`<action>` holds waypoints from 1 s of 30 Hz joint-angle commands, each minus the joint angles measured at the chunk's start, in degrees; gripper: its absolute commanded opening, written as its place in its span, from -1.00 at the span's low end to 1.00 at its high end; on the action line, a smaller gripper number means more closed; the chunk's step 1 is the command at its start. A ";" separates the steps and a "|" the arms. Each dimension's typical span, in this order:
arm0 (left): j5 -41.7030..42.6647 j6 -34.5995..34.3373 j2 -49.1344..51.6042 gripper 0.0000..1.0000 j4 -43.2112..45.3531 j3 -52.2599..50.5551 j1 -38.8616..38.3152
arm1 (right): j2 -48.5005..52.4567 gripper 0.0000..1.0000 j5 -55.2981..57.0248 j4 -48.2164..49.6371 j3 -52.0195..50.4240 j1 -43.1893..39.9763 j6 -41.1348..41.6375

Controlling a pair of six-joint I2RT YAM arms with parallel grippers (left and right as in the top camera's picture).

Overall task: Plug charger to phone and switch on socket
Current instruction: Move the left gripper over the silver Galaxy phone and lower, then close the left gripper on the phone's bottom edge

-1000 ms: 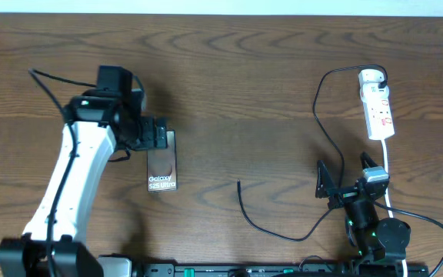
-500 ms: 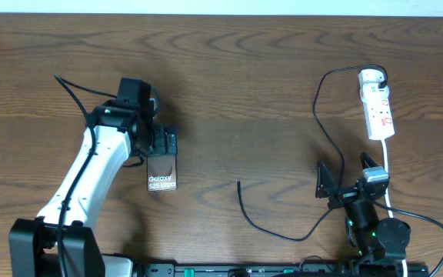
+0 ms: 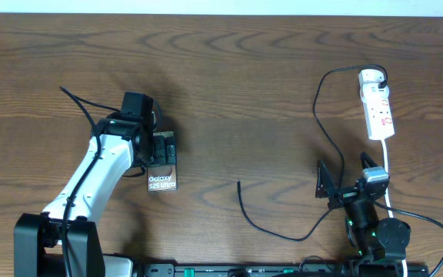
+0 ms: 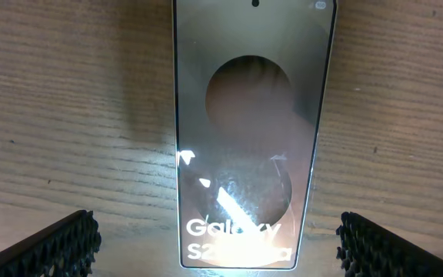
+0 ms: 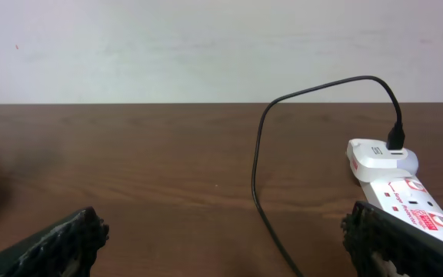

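Phone (image 3: 162, 168): flat on table (image 3: 229, 85), left of centre, long axis near-to-far, lettering at near end. Left gripper (image 3: 162, 146): jaws spread wide over its middle, not gripping. Right gripper (image 3: 347, 178): released, empty. Charger (image 3: 268, 227) tip (image 3: 239, 183): free, right of phone.

Overhead view: fixed above, looking straight down on the whole bench (image 3: 252, 85), both arms included, from well away.
Left wrist view: aimed steeply down, very close to the phone (image 4: 252, 138), which fills the centre; finger pads (image 4: 56, 246) at the lower corners.
Right wrist view: low, near bench level, facing horizontally along the bench toward the wall (image 5: 206, 46).
Shared, overhead and left wrist: the phone (image 3: 162, 165).
Shared, overhead and right wrist: the socket (image 3: 377, 104) (image 5: 394, 181) and the charger (image 3: 321, 131) (image 5: 260, 169).
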 commanded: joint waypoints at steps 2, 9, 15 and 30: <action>-0.68 -0.42 0.33 0.96 0.61 -0.39 -0.20 | -0.04 0.99 0.22 -0.28 -0.04 0.52 0.46; 0.35 0.76 0.66 0.96 2.64 -1.55 -1.38 | -0.04 0.99 0.22 -0.28 -0.04 0.52 0.46; 0.74 1.70 0.66 0.96 4.48 -1.92 -3.63 | -0.04 0.98 0.22 -0.28 -0.04 0.52 0.46; -2.43 -1.16 5.60 0.96 6.49 -1.97 -3.65 | -0.02 0.99 0.22 -0.28 -0.04 0.52 0.46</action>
